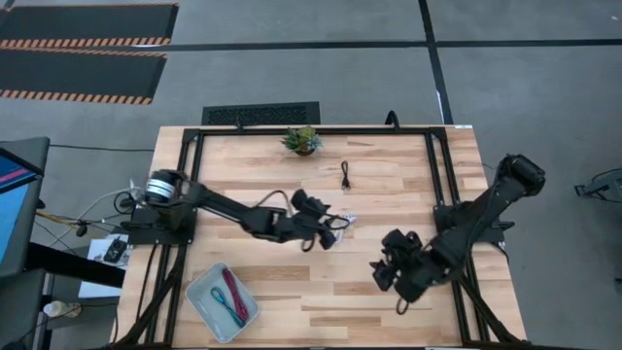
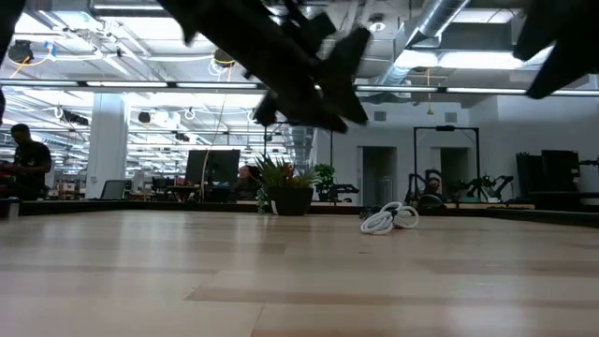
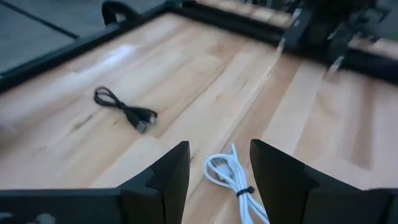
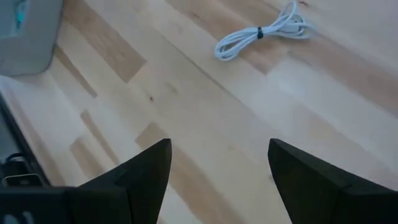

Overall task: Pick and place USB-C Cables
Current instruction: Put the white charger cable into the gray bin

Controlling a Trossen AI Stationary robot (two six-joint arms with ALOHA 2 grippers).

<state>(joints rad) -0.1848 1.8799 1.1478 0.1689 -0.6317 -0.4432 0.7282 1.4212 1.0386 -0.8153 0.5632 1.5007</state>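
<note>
Overhead, teal and red cables (image 1: 231, 297) fill the tray (image 1: 200, 296).

Table (image 1: 389, 194): pale blond wood, banded planks, black frame.
White cable (image 3: 233, 180): white (dark tie at mid-coil).
Black cable (image 3: 124, 109): black.
Tray (image 1: 199, 292): light grey, at 7 o'clock; holds teal cable (image 1: 222, 303) and dark red cable (image 1: 233, 289).
Plant (image 1: 302, 140): green, at 12 o'clock.

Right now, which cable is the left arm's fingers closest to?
The white cable, lying on the table between the open fingers. The black cable lies farther off; two more sit in the tray.
</note>
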